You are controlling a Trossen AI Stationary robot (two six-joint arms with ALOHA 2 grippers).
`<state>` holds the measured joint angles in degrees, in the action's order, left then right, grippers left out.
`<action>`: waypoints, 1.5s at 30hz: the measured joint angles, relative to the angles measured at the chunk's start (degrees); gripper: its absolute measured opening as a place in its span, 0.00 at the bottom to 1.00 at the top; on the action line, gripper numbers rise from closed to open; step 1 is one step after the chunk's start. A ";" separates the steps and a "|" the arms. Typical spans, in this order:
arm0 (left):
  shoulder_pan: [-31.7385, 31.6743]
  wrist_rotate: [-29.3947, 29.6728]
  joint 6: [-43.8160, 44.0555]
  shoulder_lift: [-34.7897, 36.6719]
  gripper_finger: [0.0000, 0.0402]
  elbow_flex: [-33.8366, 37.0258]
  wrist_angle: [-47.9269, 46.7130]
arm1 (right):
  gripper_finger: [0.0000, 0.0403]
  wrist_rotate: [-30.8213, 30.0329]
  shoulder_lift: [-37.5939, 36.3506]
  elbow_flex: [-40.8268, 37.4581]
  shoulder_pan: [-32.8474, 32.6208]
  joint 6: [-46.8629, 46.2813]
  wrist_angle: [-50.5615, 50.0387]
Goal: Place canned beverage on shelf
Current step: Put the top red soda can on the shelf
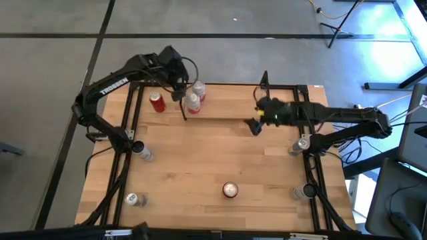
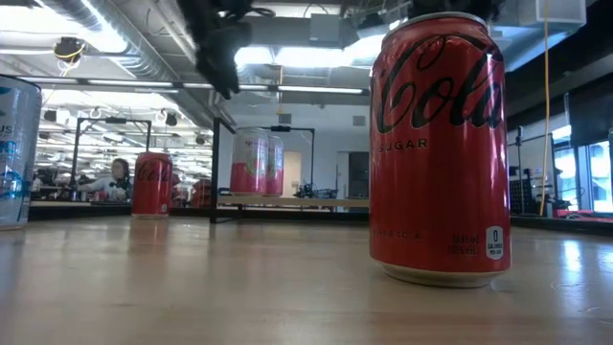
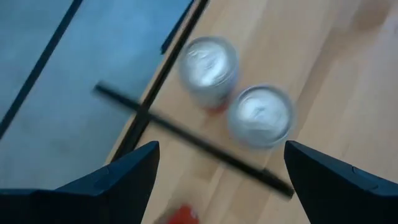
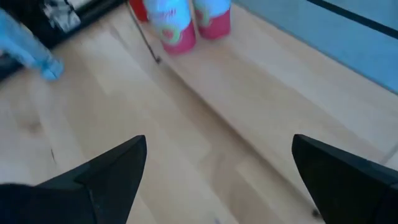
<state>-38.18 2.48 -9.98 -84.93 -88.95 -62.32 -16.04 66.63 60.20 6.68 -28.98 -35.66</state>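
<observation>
High view: two cans (image 1: pixel 195 97) on shelf (image 1: pixel 227 111)

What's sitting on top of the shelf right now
Two pink cans stand side by side at the shelf's left end. The right gripper hovers near its front edge, hiding a little of the board.

Robotics lab or workshop: open industrial hall with exposed ceiling ducts (image 2: pixel 115 38), strip lights (image 2: pixel 287 89), grey concrete floor (image 1: pixel 53 40), tripod stand (image 1: pixel 340 23), loose cables, a seated person (image 2: pixel 117 178) in background, wooden worktop (image 1: pixel 200 160) on black rails.
</observation>
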 joint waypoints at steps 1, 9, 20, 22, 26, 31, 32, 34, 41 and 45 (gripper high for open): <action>-1.26 -0.02 0.57 0.72 0.83 0.27 -0.98 | 0.96 1.71 0.00 0.00 1.88 1.00 1.06; -11.91 0.13 2.20 4.62 0.83 4.81 -6.41 | 0.96 7.94 0.00 0.00 13.81 2.50 3.31; -13.96 3.08 13.46 4.68 0.83 12.14 -10.31 | 0.96 14.23 0.00 0.00 15.88 6.85 1.07; -13.96 5.22 17.18 4.68 0.83 14.02 -10.41 | 0.96 14.88 0.00 0.00 15.88 8.02 0.84; -14.54 5.71 23.54 4.68 0.83 17.95 -7.60 | 0.96 15.22 0.00 0.00 15.88 8.95 0.90; -15.53 4.12 25.80 4.35 0.83 22.27 -3.73 | 0.96 15.24 0.00 0.00 15.88 10.42 0.69; -15.64 4.37 26.32 4.17 0.83 22.95 -3.22 | 0.96 15.22 0.00 0.00 15.87 11.08 0.65; -15.89 5.52 27.54 3.81 0.83 24.25 -2.02 | 0.96 15.22 0.00 0.00 15.86 11.57 0.57; -16.08 4.22 27.91 2.12 0.83 25.47 2.46 | 0.96 15.22 0.00 0.00 15.86 12.99 0.06; -16.10 4.18 27.91 0.23 0.82 25.47 2.44 | 0.96 15.22 0.00 0.00 15.86 13.26 -0.41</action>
<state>-54.28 6.65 17.93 -84.71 -63.48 -59.88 -0.82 66.63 60.20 22.55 -15.72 -36.08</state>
